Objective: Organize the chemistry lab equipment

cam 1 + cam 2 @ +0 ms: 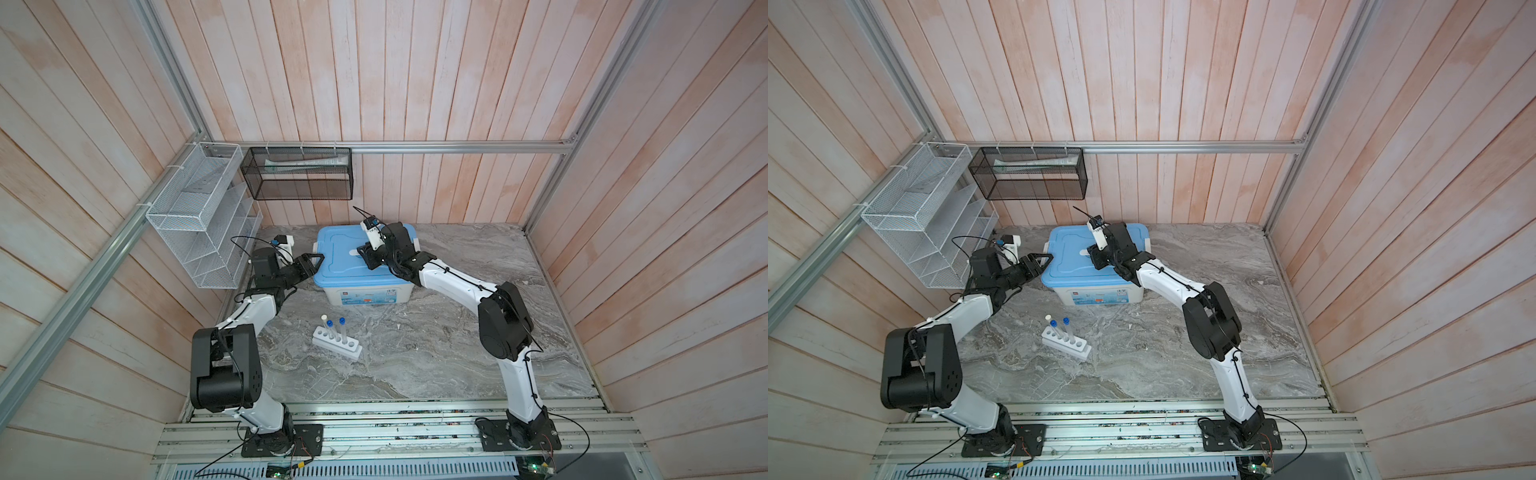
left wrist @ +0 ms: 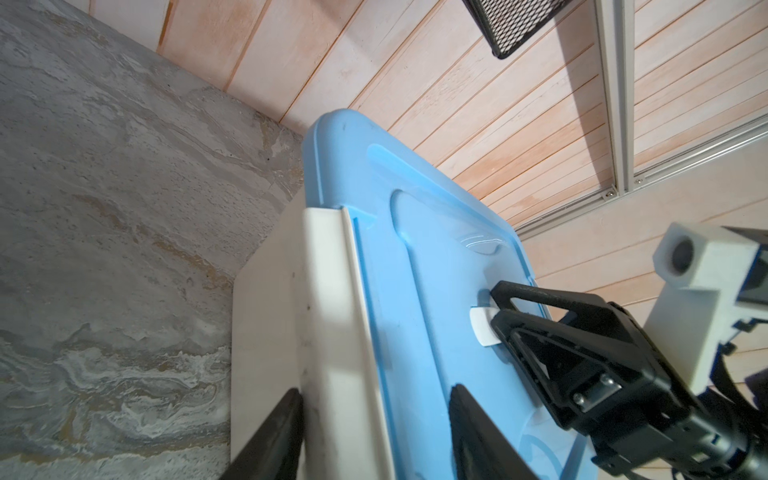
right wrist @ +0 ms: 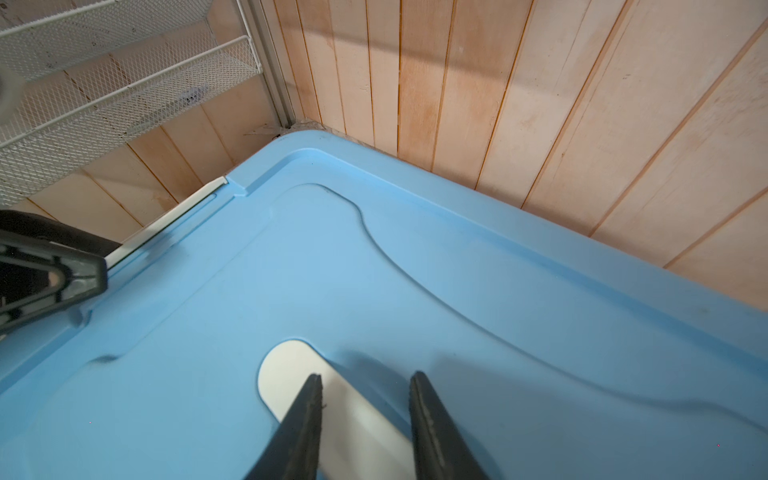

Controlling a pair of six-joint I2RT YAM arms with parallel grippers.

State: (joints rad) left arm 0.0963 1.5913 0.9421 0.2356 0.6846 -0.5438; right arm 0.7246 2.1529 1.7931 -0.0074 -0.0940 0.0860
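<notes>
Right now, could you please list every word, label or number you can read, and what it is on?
No text is legible.
Sticker on the front of the white bin: print and a small red logo, too blurred to read.
Pale tube in the black mesh basket: faint print, too small to read.
Blue lid: no lettering visible.

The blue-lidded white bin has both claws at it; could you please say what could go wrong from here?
1. The left claw sits astride the white side latch on the blue lid of the white plastic bin while the right claw is over the lid's white oval handle; a pull could drag or tip the bin.
2. The white six-hole rack holding three thin clear capped tubes stands before the bin; the left forearm could knock it.
</notes>
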